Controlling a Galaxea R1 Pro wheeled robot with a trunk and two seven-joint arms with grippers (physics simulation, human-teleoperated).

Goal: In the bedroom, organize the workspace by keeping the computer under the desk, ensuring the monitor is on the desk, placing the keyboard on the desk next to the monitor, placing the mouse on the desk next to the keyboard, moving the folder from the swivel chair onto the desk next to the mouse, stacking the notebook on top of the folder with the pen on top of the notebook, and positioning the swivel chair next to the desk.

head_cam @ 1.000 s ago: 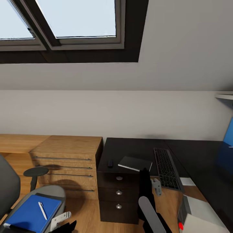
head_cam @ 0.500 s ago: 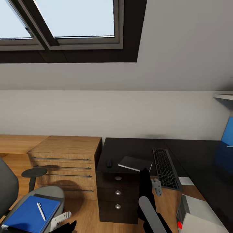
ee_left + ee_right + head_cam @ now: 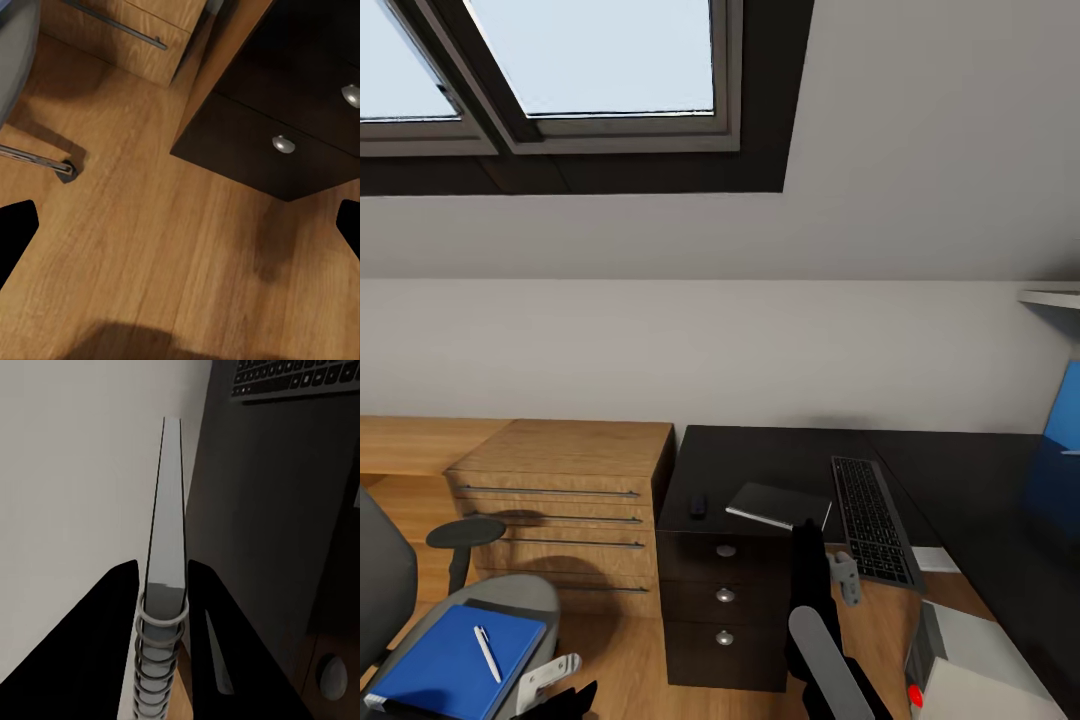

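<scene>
My right gripper (image 3: 807, 528) (image 3: 163, 571) is shut on the spiral edge of the thin dark notebook (image 3: 775, 505) (image 3: 166, 510), just above the black desk (image 3: 760, 455). The small dark mouse (image 3: 698, 505) lies left of the notebook. To the notebook's right is the keyboard (image 3: 870, 518) (image 3: 296, 379). The blue folder (image 3: 455, 665) rests on the swivel chair (image 3: 530, 595), with the white pen (image 3: 487, 653) on top of it. My left gripper (image 3: 555, 685) (image 3: 180, 225) hangs open over the floor beside the chair. The grey computer (image 3: 970, 665) stands low at the right. The monitor is partly in view.
A wooden dresser (image 3: 575, 500) with long bar handles stands left of the desk's drawer unit (image 3: 725, 600) (image 3: 285, 135). A chair leg with a castor (image 3: 45, 161) crosses the wood floor (image 3: 150, 247). A blue panel (image 3: 1066, 410) shows at the right edge.
The whole view shifted slightly to the left a second ago, so the camera moved. Arms and objects keep their places.
</scene>
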